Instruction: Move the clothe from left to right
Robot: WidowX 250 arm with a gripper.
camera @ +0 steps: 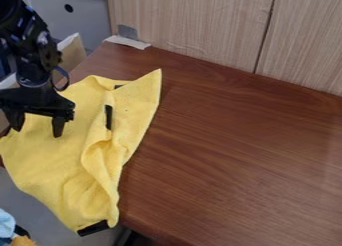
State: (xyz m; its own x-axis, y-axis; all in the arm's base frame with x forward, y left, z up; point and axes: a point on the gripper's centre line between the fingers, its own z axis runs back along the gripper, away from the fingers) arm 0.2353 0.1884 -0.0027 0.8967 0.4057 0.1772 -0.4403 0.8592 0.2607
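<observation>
The yellow cloth (60, 165) lies rumpled over the left end of the brown table, with its lower part hanging past the table's edge. Folds run down its right half, and black strips show near its top, middle and bottom corner. Over the cloth's upper left part is my gripper (37, 127), pointing down with its two fingers spread wide apart. No cloth is pinched between them; whether the tips touch the cloth I cannot tell.
The brown table (234, 160) extends to the right of the cloth. Wood panels (194, 25) stand along its back edge. Tape (128, 41) sticks at the back left corner. Blue and orange items (10, 230) are at the lower left, below table level.
</observation>
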